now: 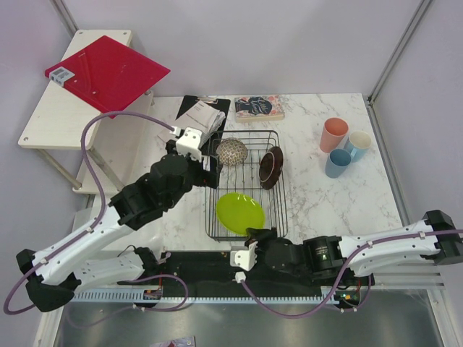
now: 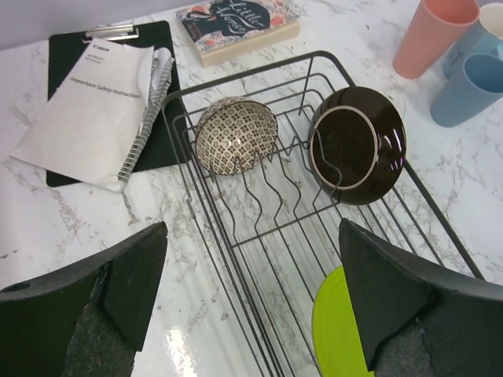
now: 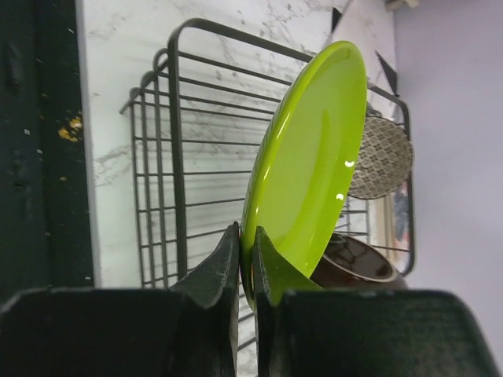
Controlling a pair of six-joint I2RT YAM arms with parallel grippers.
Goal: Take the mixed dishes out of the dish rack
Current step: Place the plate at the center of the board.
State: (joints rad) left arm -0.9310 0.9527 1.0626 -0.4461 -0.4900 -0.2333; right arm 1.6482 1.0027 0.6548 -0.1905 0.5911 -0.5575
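Pinching the lime green plate (image 3: 310,157) with the right gripper (image 3: 246,263) — fingers (image 3: 214,271) pressed onto its near rim, one on each face, with the plate's edge right between them. Tilted, and seen from the top camera at the 6 o'clock end of the dish rack (image 1: 249,181).

Holding the left gripper (image 2: 251,236) spread wide above the rack's 9 o'clock side, with nothing between its fingers. Beyond them, toward 12 o'clock in the left wrist view: patterned beige-brown bowl (image 2: 236,135) on its side, and dark-backed plate (image 2: 360,145) standing in the wires.

Out on the marble table (image 1: 325,202), at 2 o'clock from the rack — pink cup (image 1: 333,134), light blue mug (image 1: 358,144) and darker blue cup (image 1: 337,163), close together.
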